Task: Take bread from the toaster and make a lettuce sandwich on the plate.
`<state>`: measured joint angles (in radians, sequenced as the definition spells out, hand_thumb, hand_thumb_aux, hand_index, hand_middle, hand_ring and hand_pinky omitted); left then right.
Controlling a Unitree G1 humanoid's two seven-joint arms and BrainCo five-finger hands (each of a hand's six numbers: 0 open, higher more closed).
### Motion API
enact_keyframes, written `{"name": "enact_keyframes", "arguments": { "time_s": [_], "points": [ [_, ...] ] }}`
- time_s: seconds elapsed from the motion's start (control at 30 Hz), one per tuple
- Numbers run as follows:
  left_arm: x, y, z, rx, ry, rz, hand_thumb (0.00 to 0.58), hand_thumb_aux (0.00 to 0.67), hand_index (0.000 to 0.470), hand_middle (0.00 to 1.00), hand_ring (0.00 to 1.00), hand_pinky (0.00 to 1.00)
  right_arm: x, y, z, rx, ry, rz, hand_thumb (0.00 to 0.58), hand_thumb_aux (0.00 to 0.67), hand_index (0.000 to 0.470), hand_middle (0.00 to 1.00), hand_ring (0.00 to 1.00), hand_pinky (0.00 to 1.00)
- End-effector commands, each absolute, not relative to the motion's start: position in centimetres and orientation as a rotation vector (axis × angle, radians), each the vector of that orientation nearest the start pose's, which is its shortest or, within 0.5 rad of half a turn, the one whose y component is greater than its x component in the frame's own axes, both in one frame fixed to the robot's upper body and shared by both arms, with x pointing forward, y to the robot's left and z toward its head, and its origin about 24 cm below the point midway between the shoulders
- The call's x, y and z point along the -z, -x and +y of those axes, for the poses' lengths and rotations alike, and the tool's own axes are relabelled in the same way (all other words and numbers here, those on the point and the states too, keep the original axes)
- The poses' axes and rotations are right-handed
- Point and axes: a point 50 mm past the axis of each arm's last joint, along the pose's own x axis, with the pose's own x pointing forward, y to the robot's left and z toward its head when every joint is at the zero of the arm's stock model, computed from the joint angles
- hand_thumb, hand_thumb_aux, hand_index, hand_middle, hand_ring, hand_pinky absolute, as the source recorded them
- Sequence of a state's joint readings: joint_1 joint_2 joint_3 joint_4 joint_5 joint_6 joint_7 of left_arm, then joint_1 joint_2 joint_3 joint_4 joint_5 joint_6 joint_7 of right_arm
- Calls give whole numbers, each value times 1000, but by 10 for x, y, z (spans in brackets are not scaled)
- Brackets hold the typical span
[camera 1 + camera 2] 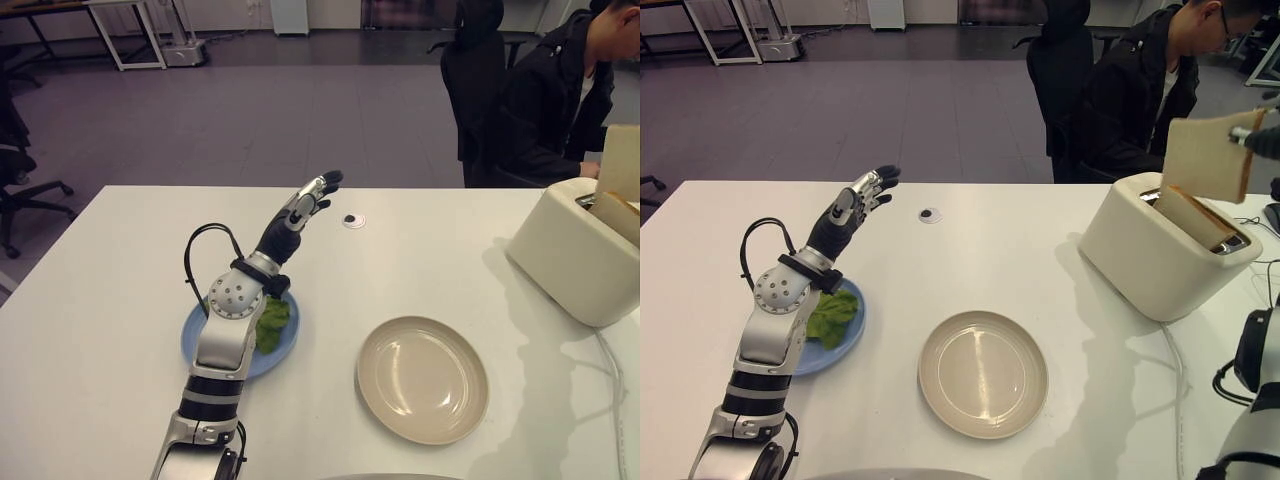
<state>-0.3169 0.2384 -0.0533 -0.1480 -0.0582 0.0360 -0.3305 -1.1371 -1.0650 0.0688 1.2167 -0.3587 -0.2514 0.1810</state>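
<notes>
Right hand (1262,140): pinching bread slice (1202,158) above toaster (1145,255), far right. Left hand (862,198): spread, holding nothing, raised beyond lettuce (835,312) on blue plate (843,348). Beige plate (982,372) near centre; second slice (1188,215) in toaster slot.

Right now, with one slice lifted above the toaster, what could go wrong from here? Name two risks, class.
1. The right hand holds the lifted slice only by its upper corner, so it might slip or swing on the way to the beige plate.
2. The left hand hangs beyond the blue plate, with its arm over the lettuce; pulling back could nudge either.
</notes>
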Motion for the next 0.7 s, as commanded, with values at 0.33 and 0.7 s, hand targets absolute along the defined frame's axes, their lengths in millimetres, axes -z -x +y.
{"name": "enact_keyframes", "arguments": {
  "time_s": [0.33, 0.7],
  "points": [
    [-153, -288, 134, 449, -262, -367, 0, 0, 0, 0, 0, 0, -252, -336, -267, -404, 699, -21, 580, 670, 470, 0, 0, 0],
    [-155, -286, 134, 436, -266, -365, 0, 0, 0, 0, 0, 0, -143, -264, -194, -677, 619, 249, 580, 670, 470, 0, 0, 0]
  ]
}}
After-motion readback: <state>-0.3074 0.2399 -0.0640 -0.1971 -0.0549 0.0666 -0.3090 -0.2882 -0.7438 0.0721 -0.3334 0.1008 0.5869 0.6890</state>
